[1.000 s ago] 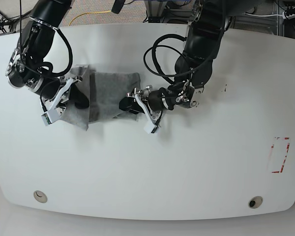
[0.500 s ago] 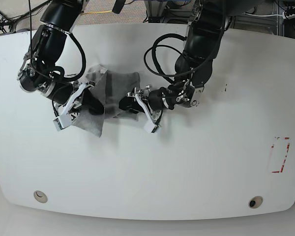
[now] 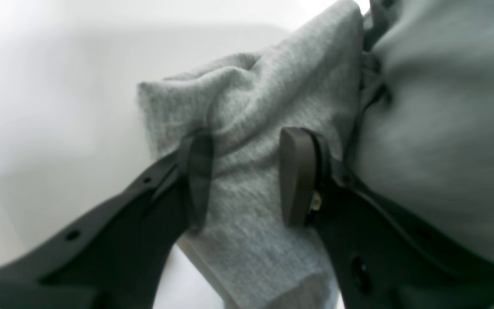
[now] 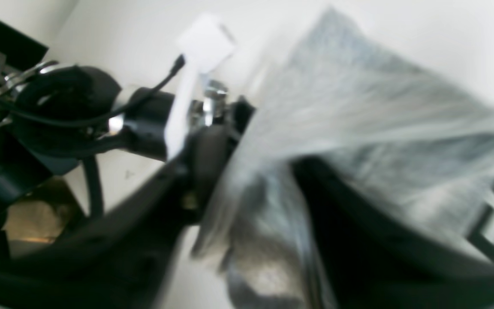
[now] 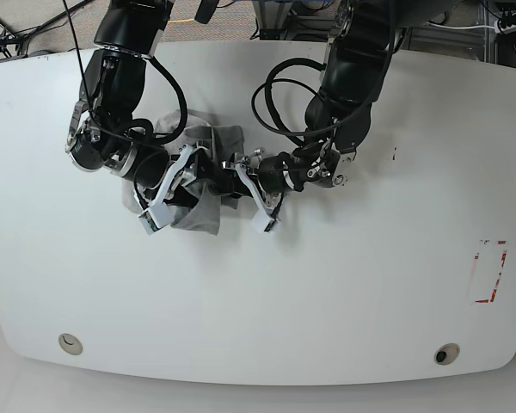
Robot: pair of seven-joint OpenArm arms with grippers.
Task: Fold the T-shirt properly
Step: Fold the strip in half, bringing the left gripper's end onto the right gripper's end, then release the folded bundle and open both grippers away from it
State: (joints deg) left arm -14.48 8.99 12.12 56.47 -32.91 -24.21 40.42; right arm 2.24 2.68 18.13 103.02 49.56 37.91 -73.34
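here the t-shirt (image 5: pixel 202 176) is seen bunched on the white table (image 5: pixel 344 284), toward its far left part. the pads of the left gripper (image 3: pixel 242 176) stand apart over the grey cloth. cloth is draped between the fingers of the right gripper (image 4: pixel 255 201); through the blur its grip cannot be told.

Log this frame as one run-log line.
stage: mid-fold | T-shirt: bunched on table | left tool: part open over shirt | right tool: state unclear
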